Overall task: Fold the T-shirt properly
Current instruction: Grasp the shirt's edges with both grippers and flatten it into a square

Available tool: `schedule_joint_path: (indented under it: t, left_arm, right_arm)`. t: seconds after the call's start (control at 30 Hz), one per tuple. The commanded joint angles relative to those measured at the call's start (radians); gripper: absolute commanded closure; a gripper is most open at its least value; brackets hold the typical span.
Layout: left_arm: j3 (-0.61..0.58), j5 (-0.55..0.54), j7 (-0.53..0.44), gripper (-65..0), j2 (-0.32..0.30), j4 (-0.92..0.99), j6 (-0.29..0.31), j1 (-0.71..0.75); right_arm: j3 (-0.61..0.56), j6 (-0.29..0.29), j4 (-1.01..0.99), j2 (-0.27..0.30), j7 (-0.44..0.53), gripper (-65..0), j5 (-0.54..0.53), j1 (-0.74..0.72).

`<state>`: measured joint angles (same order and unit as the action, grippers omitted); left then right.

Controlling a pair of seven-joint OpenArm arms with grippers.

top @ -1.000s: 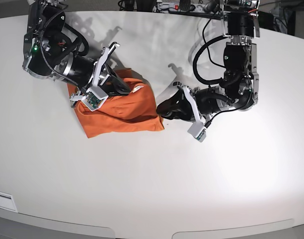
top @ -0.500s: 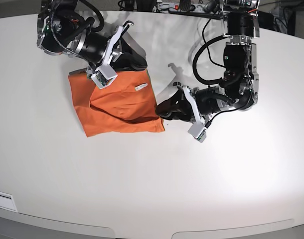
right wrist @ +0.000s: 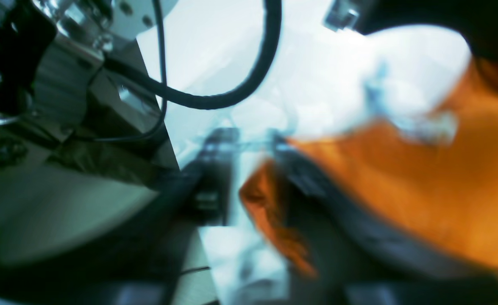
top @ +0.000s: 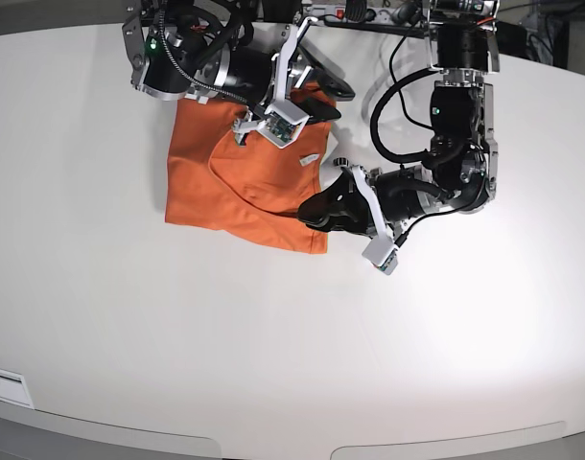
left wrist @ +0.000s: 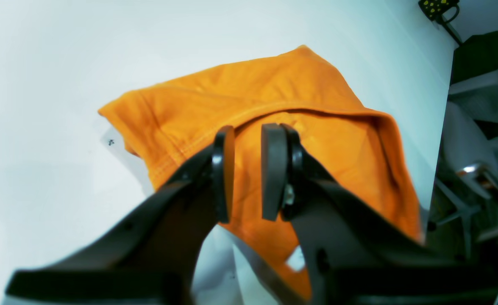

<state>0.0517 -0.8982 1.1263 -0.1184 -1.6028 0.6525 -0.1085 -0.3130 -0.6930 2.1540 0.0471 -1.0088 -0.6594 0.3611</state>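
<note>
The orange T-shirt (top: 201, 182) lies rumpled on the white table (top: 273, 364), partly folded over itself. My right gripper (top: 323, 103), on the arm at the base view's upper left, is at the shirt's far right corner. Its wrist view is blurred, with a bunch of orange cloth (right wrist: 422, 178) between the fingers of the gripper (right wrist: 251, 178). My left gripper (top: 307, 213) sits at the shirt's near right edge. In the left wrist view this gripper (left wrist: 243, 186) is nearly closed, and the T-shirt (left wrist: 274, 84) lies beneath and beyond its tips.
Cables and equipment (top: 350, 14) line the table's far edge. A small white tag (top: 310, 159) shows on the shirt. A white label (top: 5, 386) sits at the near left edge. The left arm's black links (top: 460, 144) stand right of the shirt.
My right arm has swung up and to the right, dragging the shirt's upper part toward the far edge. The shirt has shifted and spread. The left gripper has stayed at the shirt's right edge.
</note>
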Motion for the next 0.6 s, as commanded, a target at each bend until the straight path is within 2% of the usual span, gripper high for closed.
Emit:
schedule_joint_path:
  t: [0.0, 0.03, 0.07, 0.17, 0.2, 0.27, 0.33, 0.37, 0.43, 0.5, 0.57]
  left_arm:
    - [0.001, -0.027, -0.017, -12.0, -0.001, -0.018, 0.010, -0.019]
    - [0.001, -0.027, -0.015, -12.0, -0.001, -0.018, 0.010, -0.019]
    - [0.001, -0.027, -0.008, -12.0, -0.002, -0.018, 0.010, -0.020]
    - [0.001, -0.032, 0.026, -11.7, -0.001, -0.018, 0.010, -0.019]
    - [0.001, -0.040, 0.042, -9.9, -0.001, -0.018, 0.010, -0.019]
    - [0.001, -0.074, 0.078, 0.0, -0.002, -0.018, 0.011, -0.019]
    - [0.001, -0.138, 0.116, 0.0, -0.003, -0.018, 0.018, -0.019]
    - [0.001, -0.186, 0.142, 0.0, -0.004, -0.018, 0.039, -0.019]
    - [-0.005, -0.294, 0.206, 0.0, -0.008, -0.019, 0.046, -0.019]
    - [-0.030, -0.386, 0.270, 0.0, -0.020, -0.019, 0.046, -0.019]
    - [-0.075, -0.436, 0.270, 0.0, -0.030, -0.030, 0.046, -0.019]
  right_arm:
    - [-0.002, -0.005, 0.017, -0.003, 0.030, -35.5, -0.019, -0.026]
    - [-0.001, -0.005, 0.017, -0.003, 0.029, -39.4, -0.019, -0.046]
    - [0.001, -0.005, 0.017, -0.002, 0.029, -40.5, -0.019, -0.068]
    - [0.024, -0.005, 0.017, 0.003, 0.021, -40.4, -0.015, -0.138]
    - [0.043, -0.005, 0.017, 0.003, 0.021, -40.3, -0.008, -0.160]
    - [0.093, -0.005, 0.017, 0.004, 0.021, -39.6, 0.031, -0.199]
    - [0.158, -0.005, 0.017, 0.011, 0.022, -31.0, 0.067, -0.234]
    - [0.189, -0.005, 0.017, 0.024, 0.023, -23.1, 0.066, -0.248]
    - [0.250, -0.005, 0.017, 0.056, 0.031, -1.5, 0.066, -0.266]
    - [0.306, -0.005, 0.013, 0.095, 0.056, 0.0, 0.066, -0.267]
    - [0.349, -0.005, -0.015, 0.140, 0.092, 0.0, 0.066, -0.267]
